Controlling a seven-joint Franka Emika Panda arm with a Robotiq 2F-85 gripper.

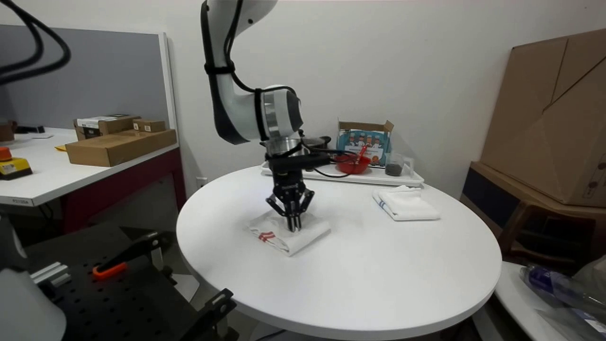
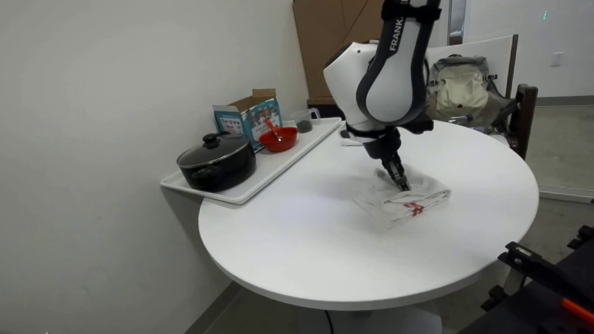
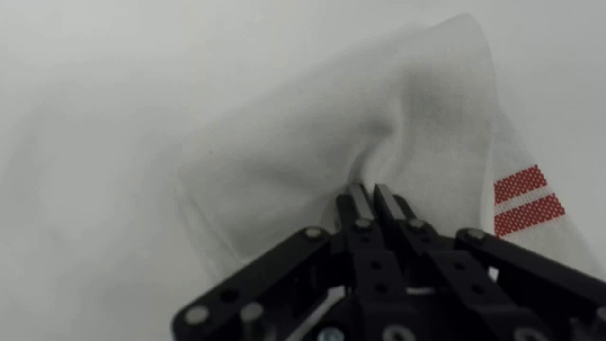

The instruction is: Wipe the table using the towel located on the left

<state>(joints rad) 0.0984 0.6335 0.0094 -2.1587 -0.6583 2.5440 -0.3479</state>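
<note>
The round white table [image 1: 378, 274] fills the middle of both exterior views [image 2: 299, 246]. The towel [image 1: 307, 239], a white rumpled cloth with red stripes at one edge, lies on the table; it also shows in an exterior view [image 2: 427, 188] and the wrist view [image 3: 440, 128]. My gripper [image 1: 294, 227] points down onto the middle of the towel, seen too in an exterior view [image 2: 404, 188]. In the wrist view its fingers [image 3: 368, 189] are nearly together, with a raised towel fold running into the narrow gap. The cloth between the fingers is mostly hidden.
A flatter folded white cloth [image 1: 409, 207] with blue stripes lies on the table. A white tray [image 2: 272, 173] at the wall edge holds a black pot [image 2: 218, 164], a red bowl [image 1: 352, 164], a box [image 1: 364, 142] and a clear cup [image 1: 394, 166].
</note>
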